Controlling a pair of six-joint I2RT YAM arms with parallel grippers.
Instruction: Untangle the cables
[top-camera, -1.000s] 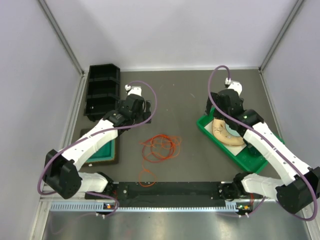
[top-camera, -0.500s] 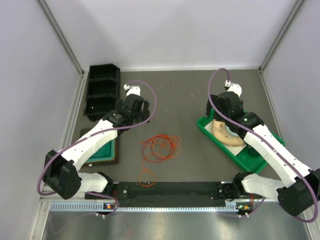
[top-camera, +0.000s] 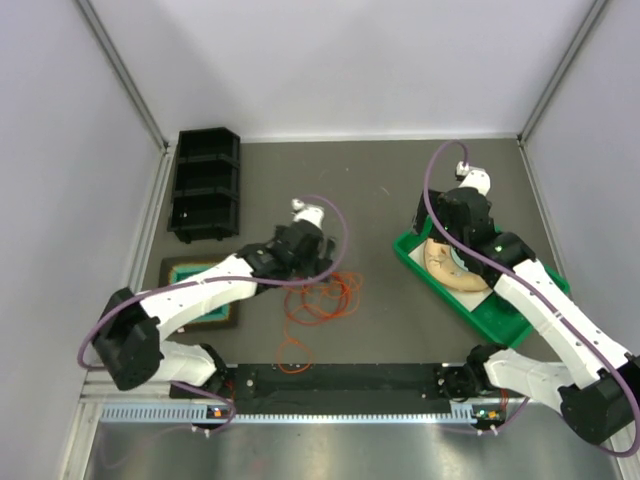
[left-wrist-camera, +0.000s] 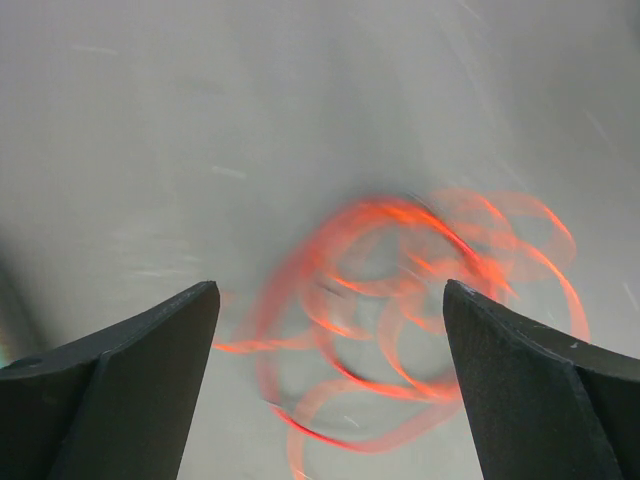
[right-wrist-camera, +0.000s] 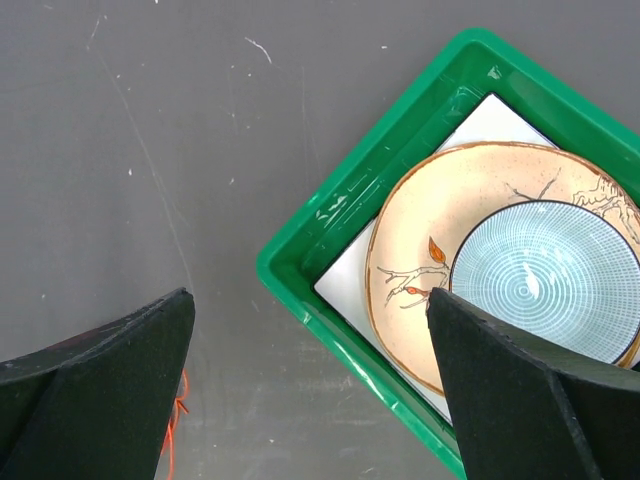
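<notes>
Your left arm has swung away from the black bins (top-camera: 206, 185) at the upper left of the top view. It now stretches from the lower left toward the centre, with its wrist tipped down over the upper left edge of the cables (top-camera: 325, 300). Your right arm has barely shifted.

The cables lie on the table (top-camera: 390, 190) just below centre as one loose orange-red bunch. It is wider than it is tall, and its long axis runs roughly left to right with a slight rise to the right. A smaller loop trails from its lower left toward the bottom edge of the frame.

In the left wrist view the bunch is blurred. It sits between and beyond the fingers of the left claw (left-wrist-camera: 328, 290), which is spread wide with nothing in it.

The right arm reaches up the right side of the top view, elbow low and wrist over the far corner of the green tray (right-wrist-camera: 400, 130). The right claw (right-wrist-camera: 308, 295) is also released and holds nothing. A beige plate (right-wrist-camera: 420, 250) with a blue bowl (right-wrist-camera: 545, 280) on it lies in the tray.
</notes>
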